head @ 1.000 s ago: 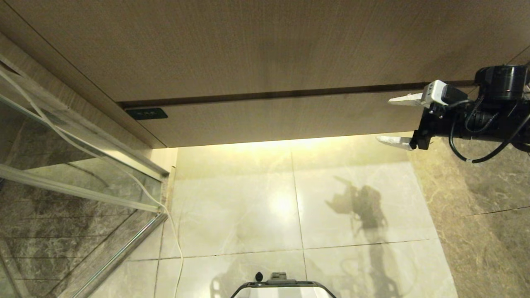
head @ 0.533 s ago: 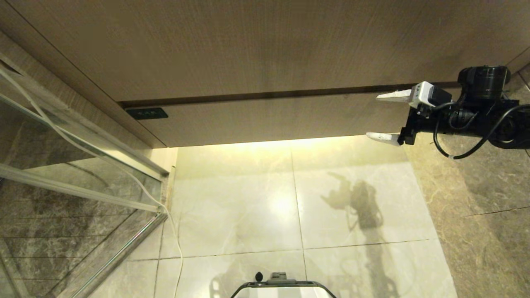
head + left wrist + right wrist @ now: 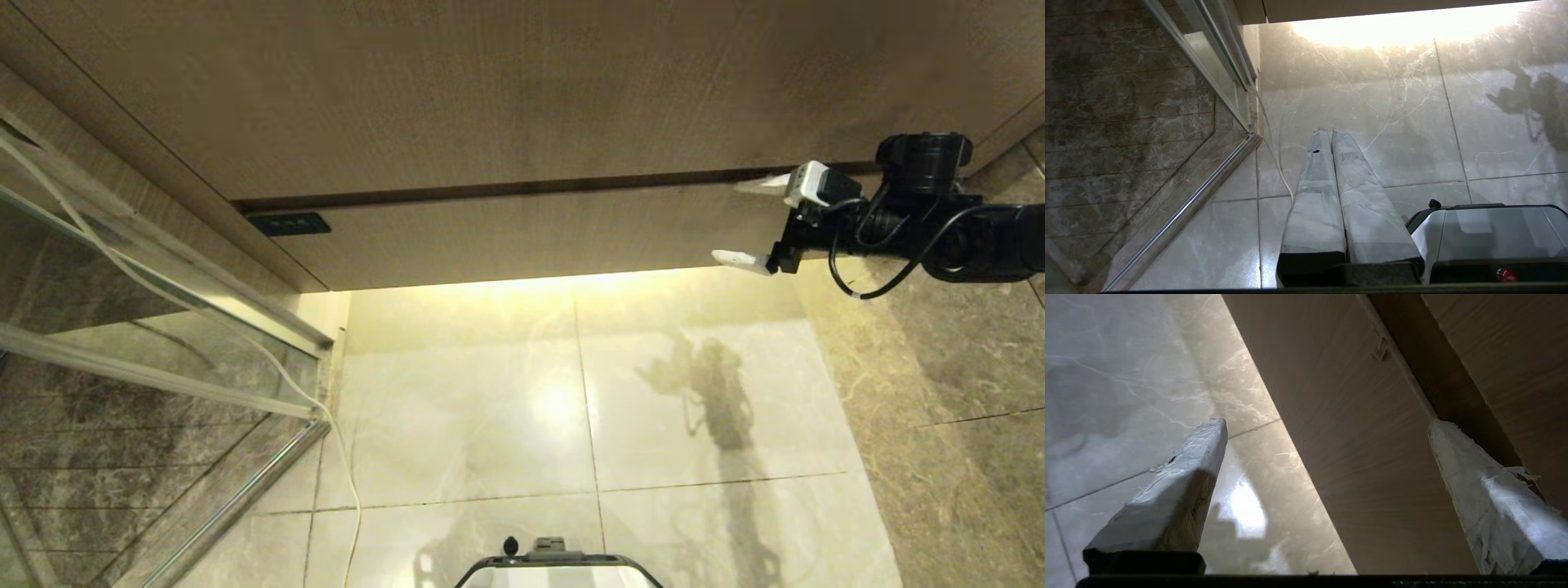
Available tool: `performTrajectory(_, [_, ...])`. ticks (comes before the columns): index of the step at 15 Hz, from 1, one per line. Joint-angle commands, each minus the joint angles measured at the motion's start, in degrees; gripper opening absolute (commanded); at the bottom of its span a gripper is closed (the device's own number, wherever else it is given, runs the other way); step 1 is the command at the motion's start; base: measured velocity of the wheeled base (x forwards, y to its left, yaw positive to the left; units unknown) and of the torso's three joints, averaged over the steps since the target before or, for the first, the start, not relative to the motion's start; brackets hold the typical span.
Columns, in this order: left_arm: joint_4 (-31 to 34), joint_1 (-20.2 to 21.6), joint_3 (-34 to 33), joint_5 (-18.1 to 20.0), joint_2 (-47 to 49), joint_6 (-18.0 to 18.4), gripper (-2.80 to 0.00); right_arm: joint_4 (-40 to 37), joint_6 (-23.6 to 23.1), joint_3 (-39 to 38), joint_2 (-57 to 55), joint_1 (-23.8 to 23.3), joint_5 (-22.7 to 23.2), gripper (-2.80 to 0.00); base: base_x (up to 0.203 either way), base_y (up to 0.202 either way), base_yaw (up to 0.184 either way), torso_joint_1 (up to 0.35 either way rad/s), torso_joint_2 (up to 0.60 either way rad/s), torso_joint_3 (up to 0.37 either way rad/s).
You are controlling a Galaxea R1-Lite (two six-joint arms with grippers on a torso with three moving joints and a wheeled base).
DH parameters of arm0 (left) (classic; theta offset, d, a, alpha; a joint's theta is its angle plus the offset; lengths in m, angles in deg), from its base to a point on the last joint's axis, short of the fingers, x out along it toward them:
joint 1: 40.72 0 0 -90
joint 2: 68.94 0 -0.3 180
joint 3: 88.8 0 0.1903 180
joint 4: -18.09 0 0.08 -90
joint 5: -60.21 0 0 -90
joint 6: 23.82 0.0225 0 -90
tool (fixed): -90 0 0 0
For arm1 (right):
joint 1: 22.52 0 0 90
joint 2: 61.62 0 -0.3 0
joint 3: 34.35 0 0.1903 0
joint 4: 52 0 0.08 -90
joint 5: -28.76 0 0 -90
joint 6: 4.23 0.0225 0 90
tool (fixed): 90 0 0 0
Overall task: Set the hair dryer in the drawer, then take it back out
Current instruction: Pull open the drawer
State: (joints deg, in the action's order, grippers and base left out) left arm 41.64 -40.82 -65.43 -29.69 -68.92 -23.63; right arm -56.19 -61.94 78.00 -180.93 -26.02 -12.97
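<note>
Light wood, pale marble, black and white hardware.

Light tan wood with fine straight grain on the drawer (image 3: 522,237) across the middle of the head view, small black label (image 3: 289,224) at its left end, dark brown gap line above; same tan grain on the taller panel (image 3: 490,90) filling the top. Cream, glossy floor tiles (image 3: 571,408) with faint grey veining and thin dark grout lines, warm yellow glow along the upper edge. Brown-grey mottled marble (image 3: 947,392) at right and behind the glass at left. White thin cord (image 3: 343,457) at lower left. Black right gripper (image 3: 749,220) body, off-white scuffed fingers (image 3: 739,259); grey-white wrapped left gripper (image 3: 1327,132).
</note>
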Motion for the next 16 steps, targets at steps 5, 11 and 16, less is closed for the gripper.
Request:
performTrajectory(5, [0.0,0.0,-0.1,0.0,0.0,0.0,-2.80,2.3,1.1,4.8,-3.6,0.1,-2.0,0.00,0.000,0.000,0.000,0.000,0.00,0.000])
performTrajectory(11, [0.0,0.0,-0.1,0.0,0.0,0.0,-2.80,4.2,0.9,6.3,-4.6,0.1,-2.1,0.00,0.000,0.000,0.000,0.000,0.00,0.000])
performTrajectory(16, [0.0,0.0,-0.1,0.0,0.0,0.0,-2.80,4.0,1.1,7.6,-6.0,0.2,-3.1,0.00,0.000,0.000,0.000,0.000,0.00,0.000])
